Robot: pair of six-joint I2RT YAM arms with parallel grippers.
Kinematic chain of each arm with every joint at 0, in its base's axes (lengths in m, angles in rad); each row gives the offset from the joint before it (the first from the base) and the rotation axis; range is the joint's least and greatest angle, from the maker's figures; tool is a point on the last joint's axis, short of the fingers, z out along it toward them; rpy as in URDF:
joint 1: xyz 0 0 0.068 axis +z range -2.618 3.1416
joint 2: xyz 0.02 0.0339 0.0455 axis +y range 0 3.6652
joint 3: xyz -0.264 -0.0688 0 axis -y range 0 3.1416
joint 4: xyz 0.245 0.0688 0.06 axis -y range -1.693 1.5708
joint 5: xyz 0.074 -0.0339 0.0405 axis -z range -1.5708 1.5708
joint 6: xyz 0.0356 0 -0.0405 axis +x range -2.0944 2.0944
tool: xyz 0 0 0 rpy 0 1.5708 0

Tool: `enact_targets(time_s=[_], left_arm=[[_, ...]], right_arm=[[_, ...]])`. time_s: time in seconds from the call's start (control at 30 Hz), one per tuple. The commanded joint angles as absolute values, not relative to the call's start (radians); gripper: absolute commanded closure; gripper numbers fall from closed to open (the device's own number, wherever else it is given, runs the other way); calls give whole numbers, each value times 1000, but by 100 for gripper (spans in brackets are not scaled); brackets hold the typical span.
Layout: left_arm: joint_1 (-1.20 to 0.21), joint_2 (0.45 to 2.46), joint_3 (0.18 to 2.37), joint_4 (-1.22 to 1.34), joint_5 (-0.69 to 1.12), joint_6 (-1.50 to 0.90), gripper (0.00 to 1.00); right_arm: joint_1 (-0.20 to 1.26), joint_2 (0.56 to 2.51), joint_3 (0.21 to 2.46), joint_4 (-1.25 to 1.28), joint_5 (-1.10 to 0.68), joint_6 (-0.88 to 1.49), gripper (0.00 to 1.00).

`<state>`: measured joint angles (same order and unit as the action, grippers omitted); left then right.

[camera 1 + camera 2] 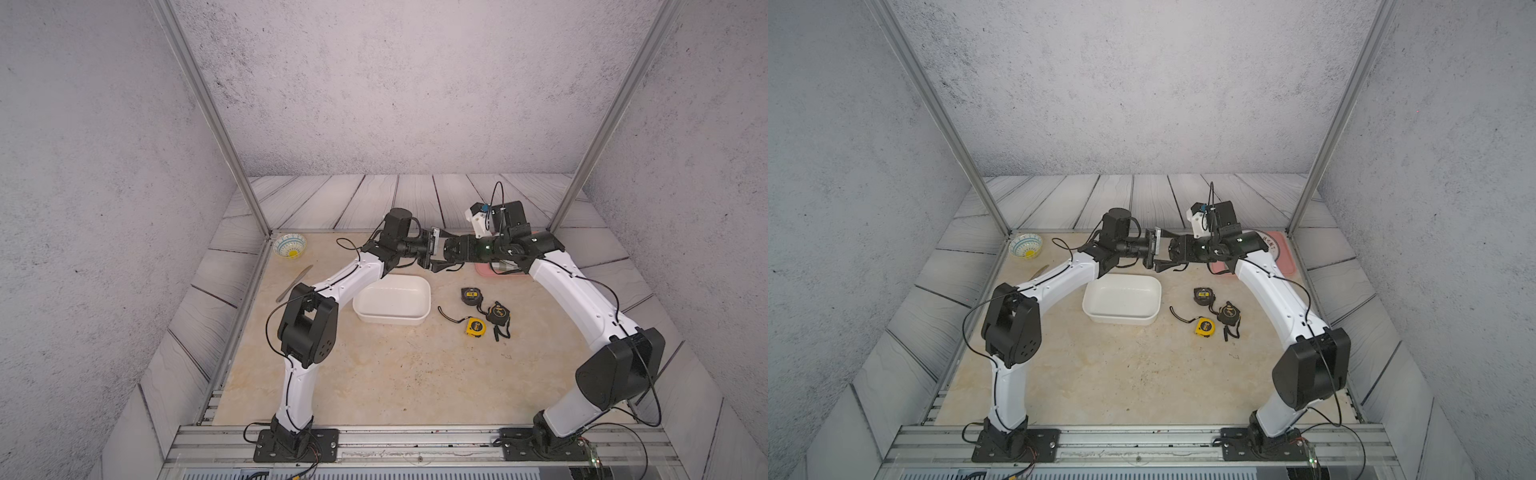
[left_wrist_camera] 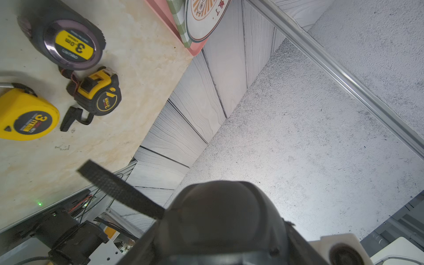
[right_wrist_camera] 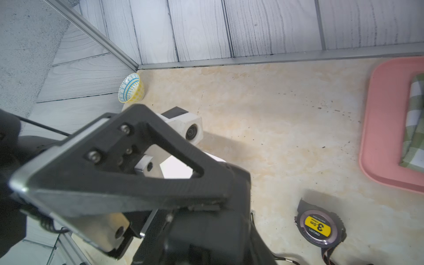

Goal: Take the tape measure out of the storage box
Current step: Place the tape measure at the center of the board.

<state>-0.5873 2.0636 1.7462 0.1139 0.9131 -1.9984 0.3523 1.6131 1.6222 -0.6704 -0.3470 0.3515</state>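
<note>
In both top views my arms meet nose to nose near the far side of the storage box (image 1: 388,319) (image 1: 1121,319), not touching it. My left gripper (image 1: 442,250) (image 1: 1165,249) has its fingers spread wide, one on either side of a dark tape measure in my right gripper (image 1: 457,249) (image 1: 1179,249). I cannot tell whether they press on anything. My right fingers are partly closed on the tape measure. Three other tape measures lie outside the box, on the table (image 1: 395,374) to its right: the black tape measure (image 1: 471,296) (image 1: 1203,296), the black-and-yellow tape measure (image 1: 497,312) (image 1: 1228,313) just beside it, and the yellow tape measure (image 1: 475,326) (image 1: 1205,327). A patterned bowl (image 1: 289,245) and a knife (image 1: 295,282) sit far left, and a pink tray (image 1: 1283,257) lies under my right arm.

In the left wrist view, a black woven strap runs into the dark rounded tape measure. Beyond it the black (image 2: 68,43), black-and-yellow (image 2: 101,96) and yellow (image 2: 25,117) tape measures lie close together on the table, with the tray's rim (image 2: 171,23) past them.

In the right wrist view, my left gripper's triangular finger (image 3: 137,192) crosses the foreground and covers my own jaws. The black tape measure (image 3: 319,226) lies near the tray (image 3: 378,137), apart from it.
</note>
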Motion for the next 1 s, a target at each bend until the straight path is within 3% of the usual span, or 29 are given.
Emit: enact_targets(time_s=[0.0,0.13,0.47,0.77,0.97], left_arm=[[-584,2046,1780,283,944,-2031,52],[-567,2041,1734,317,940,-2037,34],[-526,2023,1694,293,935,-1958,12],[-499,1996,1681,205,942,-1882,5],[-377,1912,1762,-268,891,-1491,5]], right_arm=[[355,1603,1631,-719,-266,337,100],[353,1582,1637,-767,-164,289,100],[343,1535,1596,-817,-33,247,100],[334,1523,1588,-820,-58,238,100],[355,1559,1552,-914,45,135,100]])
